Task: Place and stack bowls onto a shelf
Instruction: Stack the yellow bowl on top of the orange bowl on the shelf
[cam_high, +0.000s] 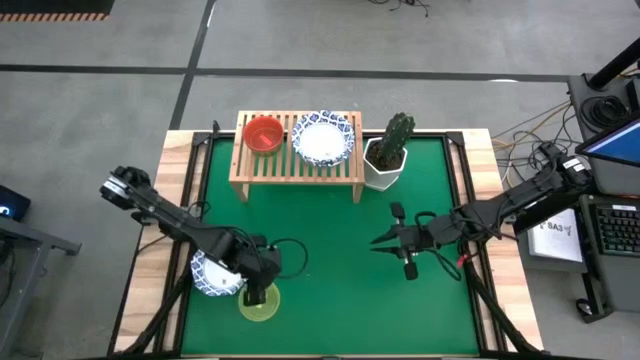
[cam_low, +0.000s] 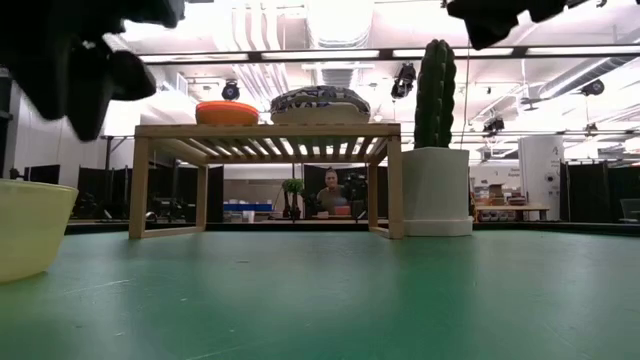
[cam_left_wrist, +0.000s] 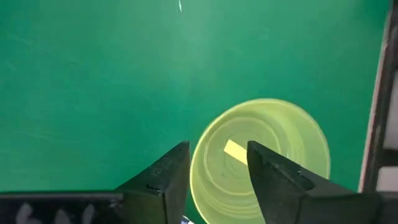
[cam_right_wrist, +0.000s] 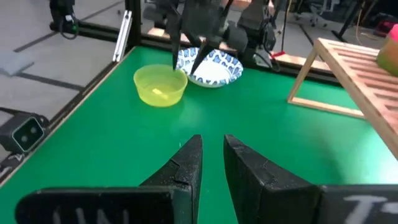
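A small yellow bowl (cam_high: 260, 304) (cam_left_wrist: 261, 158) (cam_right_wrist: 160, 85) stands on its base on the green mat near the table's near edge. My left gripper (cam_high: 256, 290) (cam_left_wrist: 214, 155) hovers open just above its rim, pointing down, one finger over the inside and one outside. Right beside it on the left sits a white bowl with a blue pattern (cam_high: 207, 277) (cam_right_wrist: 212, 67). On the wooden shelf (cam_high: 300, 166) (cam_low: 265, 130) rest a red bowl (cam_high: 263, 133) (cam_low: 228, 112) and another patterned bowl (cam_high: 323, 138) (cam_low: 320, 100). My right gripper (cam_high: 385, 240) (cam_right_wrist: 211, 143) waits open above the mat, right of centre.
A white angular pot with a green cactus (cam_high: 388, 150) (cam_low: 437, 150) stands just right of the shelf. The shelf's right end holds the patterned bowl. Bare green mat lies between the shelf and the grippers. A person sits in the room beyond the table.
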